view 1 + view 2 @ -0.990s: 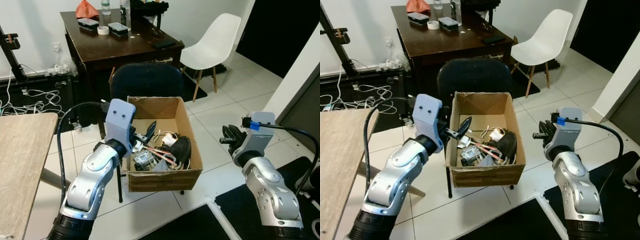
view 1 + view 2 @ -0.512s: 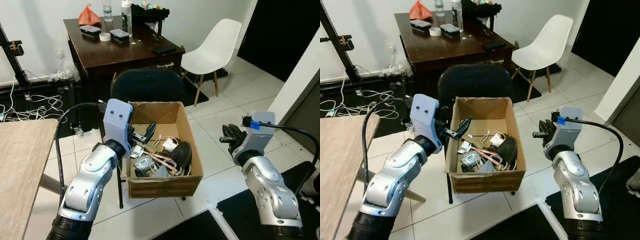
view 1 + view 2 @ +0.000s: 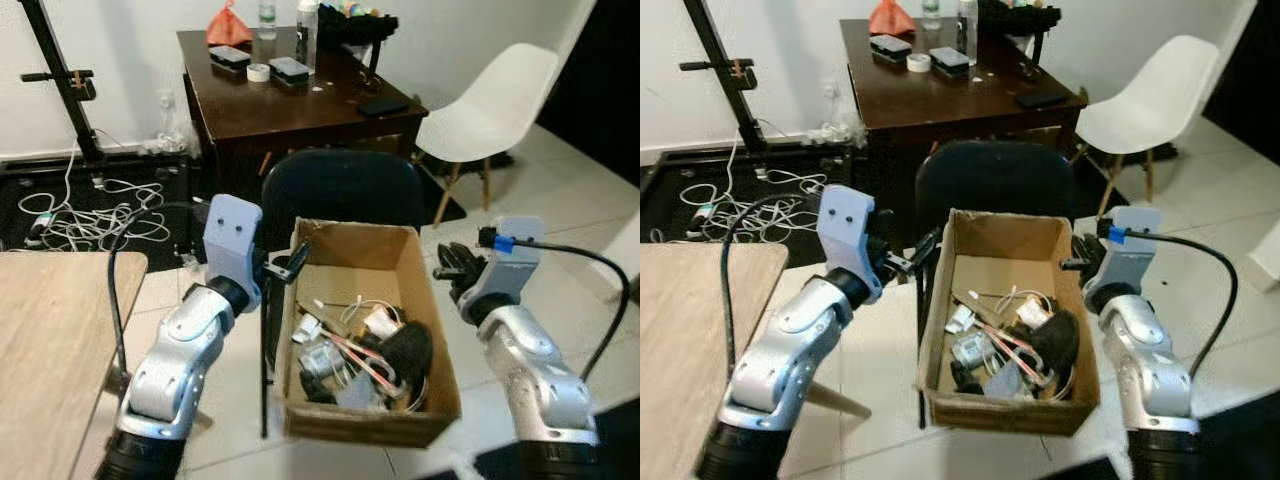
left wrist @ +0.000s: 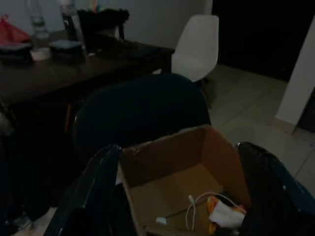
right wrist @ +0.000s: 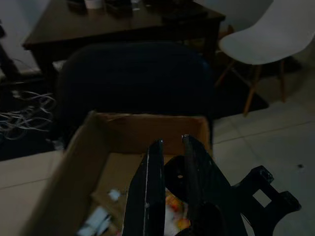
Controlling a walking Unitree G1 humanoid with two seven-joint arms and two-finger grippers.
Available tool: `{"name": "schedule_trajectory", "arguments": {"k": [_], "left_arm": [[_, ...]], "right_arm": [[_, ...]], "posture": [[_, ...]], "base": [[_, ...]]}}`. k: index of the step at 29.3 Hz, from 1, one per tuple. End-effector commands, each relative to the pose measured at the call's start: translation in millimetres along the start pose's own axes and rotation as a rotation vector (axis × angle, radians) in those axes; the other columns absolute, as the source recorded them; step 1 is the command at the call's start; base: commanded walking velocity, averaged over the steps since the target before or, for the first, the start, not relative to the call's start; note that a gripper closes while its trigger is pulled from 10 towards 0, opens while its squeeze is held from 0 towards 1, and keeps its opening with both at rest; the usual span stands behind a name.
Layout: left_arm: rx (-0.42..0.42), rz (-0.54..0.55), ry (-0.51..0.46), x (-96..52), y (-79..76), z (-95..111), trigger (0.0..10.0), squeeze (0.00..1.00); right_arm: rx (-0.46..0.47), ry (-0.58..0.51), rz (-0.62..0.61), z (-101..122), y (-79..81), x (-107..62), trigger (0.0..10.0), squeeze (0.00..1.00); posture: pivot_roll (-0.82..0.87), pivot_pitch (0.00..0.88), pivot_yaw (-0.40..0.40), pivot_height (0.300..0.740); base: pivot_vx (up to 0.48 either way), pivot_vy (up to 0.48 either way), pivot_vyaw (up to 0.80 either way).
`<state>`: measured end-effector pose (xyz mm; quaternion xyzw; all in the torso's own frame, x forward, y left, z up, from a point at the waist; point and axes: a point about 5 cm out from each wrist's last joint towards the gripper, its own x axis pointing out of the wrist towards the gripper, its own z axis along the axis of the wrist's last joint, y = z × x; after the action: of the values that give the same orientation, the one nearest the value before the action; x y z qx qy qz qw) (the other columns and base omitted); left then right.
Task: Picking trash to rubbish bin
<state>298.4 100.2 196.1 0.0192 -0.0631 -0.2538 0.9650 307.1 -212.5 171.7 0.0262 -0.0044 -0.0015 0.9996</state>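
An open cardboard box (image 3: 345, 425) rests on a black chair (image 3: 340, 185) in front of me. It holds mixed trash: white cables (image 3: 335, 310), a black lump (image 3: 405, 350) and small packets. My left gripper (image 3: 292, 262) hovers at the box's left wall near the back corner. Its fingers (image 4: 91, 194) are spread wide open, with nothing between them. My right gripper (image 3: 448, 272) sits just outside the box's right wall. Its fingers (image 5: 147, 187) are close together and hold a black plastic part.
A dark wooden desk (image 3: 290, 100) with tape, bottles and cases stands behind the chair. A white chair (image 3: 490, 95) is at the back right. A light wooden tabletop (image 3: 45, 340) is at my left. Loose cables (image 3: 100, 210) and a black stand (image 3: 65, 80) are at the back left.
The whole view has shifted, so the camera moved. The box now lies closer and further right, and the right gripper is beside its right wall. Both arms moved with the camera.
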Motion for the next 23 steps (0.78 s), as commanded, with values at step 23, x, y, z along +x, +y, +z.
{"name": "schedule_trajectory", "arguments": {"k": [23], "left_arm": [[0.225, -0.315, 0.078, -3.3, -14.5, -15.5, 10.0, 0.0]], "right_arm": [[-0.014, 0.037, 0.16, -28.1, 2.5, 47.3, 10.0, 0.0]], "posture": [[0.18, 0.139, 0.023, 0.74]], "base": [[0.0, 0.0, 0.0]]}}
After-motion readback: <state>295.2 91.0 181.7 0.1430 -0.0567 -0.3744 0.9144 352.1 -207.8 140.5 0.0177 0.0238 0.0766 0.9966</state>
